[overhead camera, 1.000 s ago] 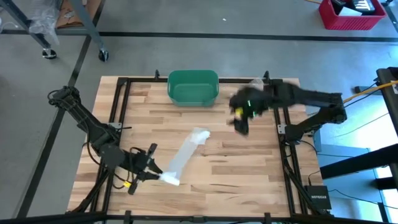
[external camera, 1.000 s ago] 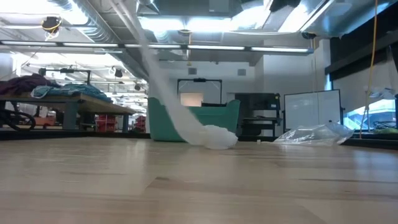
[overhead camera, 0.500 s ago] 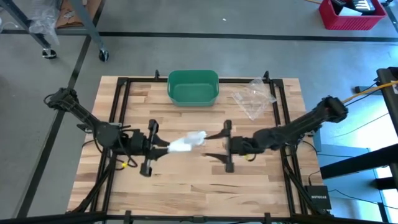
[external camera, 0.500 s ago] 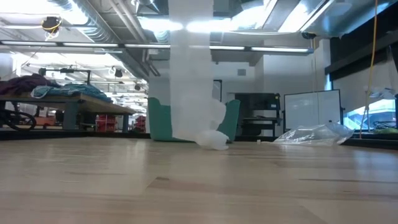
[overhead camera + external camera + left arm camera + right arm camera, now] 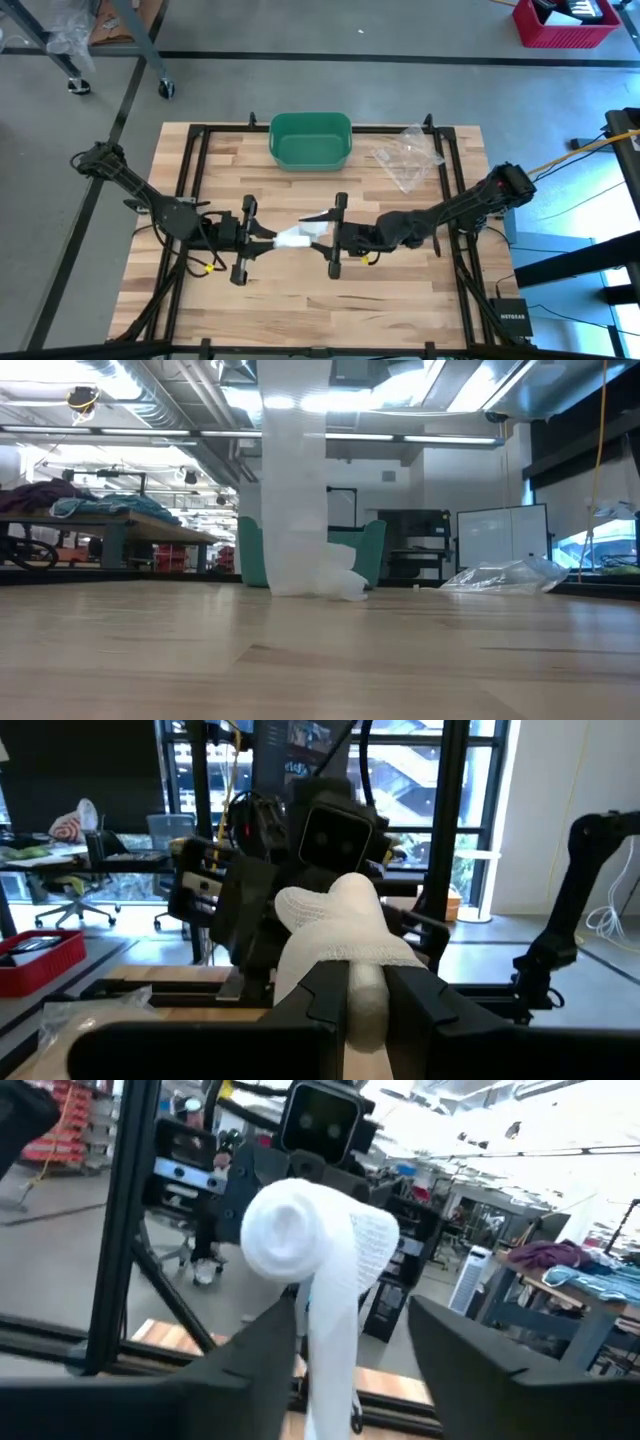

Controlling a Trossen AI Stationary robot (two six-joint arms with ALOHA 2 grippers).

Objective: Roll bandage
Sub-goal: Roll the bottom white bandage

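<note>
Hanging over the middle of the wooden table (image 5: pixel 400 280), a soft white cloth bandage roll (image 5: pixel 293 238) lies with its long axis left to right, clamped at its left end in the closed left gripper (image 5: pixel 262 238), its loose tail dropping to the tabletop. Facing it from the right, the right gripper (image 5: pixel 330 236) has its fingers spread either side of the roll's free end, not yet gripping.
</note>
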